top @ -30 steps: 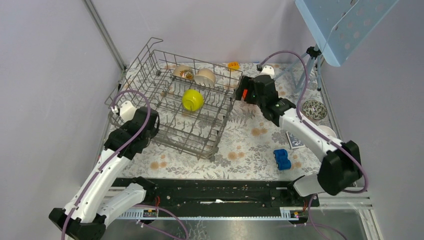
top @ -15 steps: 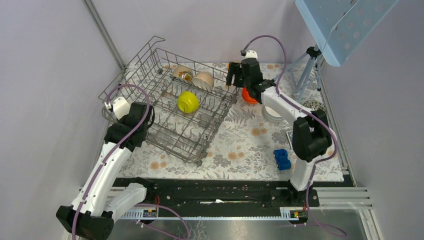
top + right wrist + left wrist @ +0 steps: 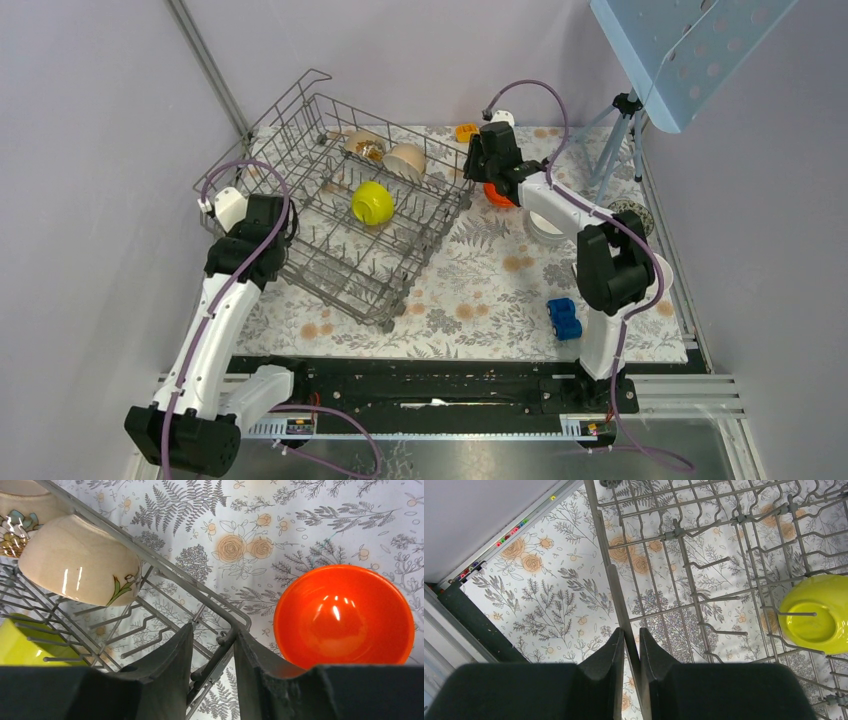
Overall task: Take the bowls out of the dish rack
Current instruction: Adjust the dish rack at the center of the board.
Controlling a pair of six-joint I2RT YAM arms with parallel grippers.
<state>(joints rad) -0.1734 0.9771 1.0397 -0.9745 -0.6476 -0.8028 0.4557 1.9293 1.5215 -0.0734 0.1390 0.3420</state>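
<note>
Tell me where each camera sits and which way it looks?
Top external: fixed high behind the arm bases, looking down at the dish rack; both whole arms show.
Left wrist: on the left arm, looking down past the left pincer, clamped on a rack rim wire.
Right wrist: on the right arm, looking down past the right pincer, straddling the rack's corner beside the orange bowl.
Shared: all three show the yellow-green bowl in the rack.

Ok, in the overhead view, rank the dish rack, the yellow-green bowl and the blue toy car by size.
1. dish rack, by far the largest.
2 and 3. yellow-green bowl and blue toy car look about alike, so I would not rank them.
</note>
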